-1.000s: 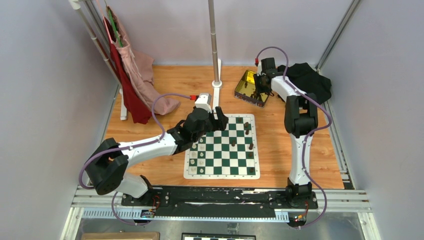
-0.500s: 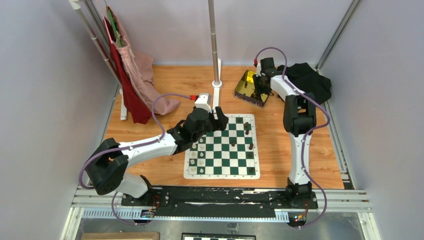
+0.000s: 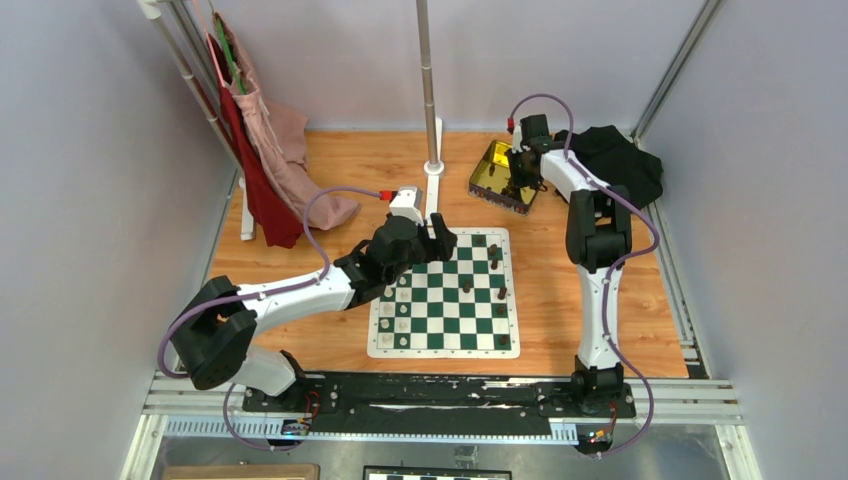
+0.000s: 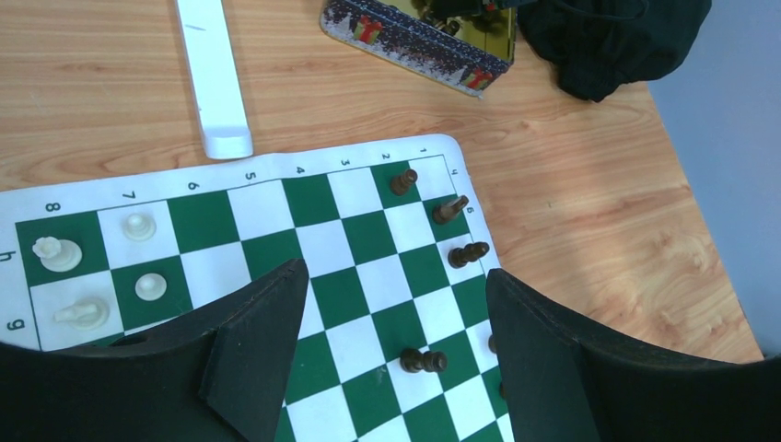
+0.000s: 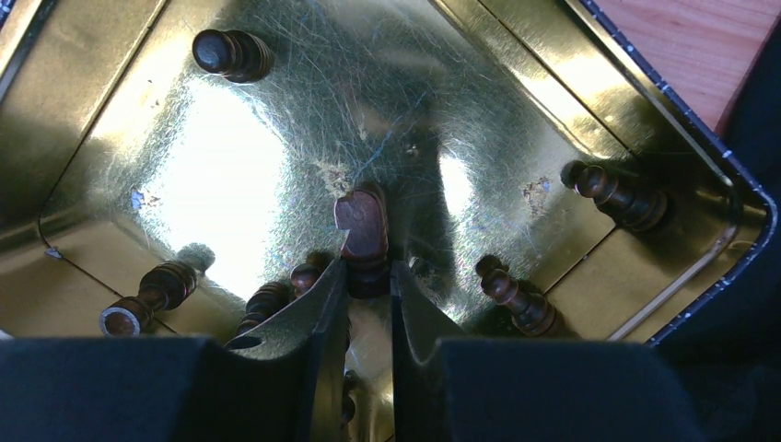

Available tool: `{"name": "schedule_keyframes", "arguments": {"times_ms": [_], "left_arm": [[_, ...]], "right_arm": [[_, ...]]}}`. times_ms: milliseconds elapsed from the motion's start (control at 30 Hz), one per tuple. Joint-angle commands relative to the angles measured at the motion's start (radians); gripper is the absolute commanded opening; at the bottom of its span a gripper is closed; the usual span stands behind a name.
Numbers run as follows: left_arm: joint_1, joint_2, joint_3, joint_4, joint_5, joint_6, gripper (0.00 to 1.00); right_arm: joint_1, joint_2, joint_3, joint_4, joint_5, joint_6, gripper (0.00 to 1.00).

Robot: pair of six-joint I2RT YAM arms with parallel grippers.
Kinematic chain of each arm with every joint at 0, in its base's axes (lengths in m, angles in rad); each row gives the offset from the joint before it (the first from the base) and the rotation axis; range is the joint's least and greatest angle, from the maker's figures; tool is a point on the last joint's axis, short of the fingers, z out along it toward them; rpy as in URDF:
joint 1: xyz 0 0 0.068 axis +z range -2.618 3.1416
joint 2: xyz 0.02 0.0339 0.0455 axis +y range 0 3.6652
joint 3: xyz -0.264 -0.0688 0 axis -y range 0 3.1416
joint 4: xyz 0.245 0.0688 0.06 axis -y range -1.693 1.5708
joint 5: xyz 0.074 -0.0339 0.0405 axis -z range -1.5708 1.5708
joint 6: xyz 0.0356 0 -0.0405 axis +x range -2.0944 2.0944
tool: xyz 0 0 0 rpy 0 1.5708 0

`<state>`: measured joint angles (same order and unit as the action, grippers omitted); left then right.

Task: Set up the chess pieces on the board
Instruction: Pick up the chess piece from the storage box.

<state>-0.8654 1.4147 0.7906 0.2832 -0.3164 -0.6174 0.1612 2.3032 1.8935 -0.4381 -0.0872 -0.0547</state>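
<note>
1. The board [image 3: 440,353] is spotted at the centre of the top view, flat on the table [image 3: 560,310]; dark chess pieces [image 3: 493,250] are scattered along its right side, cream pieces [image 4: 57,253] at the left of the left wrist view; the dark ones on the board stand upright, so a vacant square should be picked for the drop.
2. The tin [image 3: 488,170] is seen above and right of the board, apart from it.
3. The left gripper [image 4: 396,276] is hung over the board's upper-left corner, spread wide, nothing carried; a route around it should be planned.
4. The right gripper [image 5: 368,269] is sunk into the tin, pinched narrow on one dark piece.
5. The held piece [image 5: 361,226] is gripped low, at the centre of the right wrist view; a slow, straight lift is advised, since a low grip may let it pivot.
6. Loose neighbours [image 5: 267,299] are crowded against the fingers at lower centre; these could be dragged along, so clearance should be checked before travel.
</note>
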Motion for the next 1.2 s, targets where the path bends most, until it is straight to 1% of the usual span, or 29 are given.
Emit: {"name": "schedule_keyframes", "arguments": {"times_ms": [0, 533, 733, 900, 1033, 1167], "left_arm": [[0.002, -0.005, 0.001, 0.031, -0.001, -0.003, 0.76], [0.003, -0.041, -0.016, 0.032, 0.005, -0.010, 0.76], [0.002, -0.060, -0.031, 0.033, 0.004, -0.017, 0.76], [0.003, -0.066, -0.031, 0.033, 0.001, -0.023, 0.76], [0.003, -0.078, -0.014, 0.033, -0.005, -0.027, 0.76], [0.003, -0.083, 0.022, 0.031, 0.001, -0.028, 0.76]], "right_arm": [[-0.013, -0.035, 0.013, -0.034, -0.008, 0.002, 0.00], [-0.007, -0.177, -0.053, -0.004, -0.009, 0.006, 0.00], [0.010, -0.257, -0.115, -0.007, -0.010, 0.011, 0.00], [0.026, -0.361, -0.240, 0.021, -0.057, 0.032, 0.00], [0.057, -0.508, -0.417, 0.140, -0.115, 0.035, 0.00], [0.097, -0.644, -0.562, 0.218, -0.166, 0.048, 0.00]]}}
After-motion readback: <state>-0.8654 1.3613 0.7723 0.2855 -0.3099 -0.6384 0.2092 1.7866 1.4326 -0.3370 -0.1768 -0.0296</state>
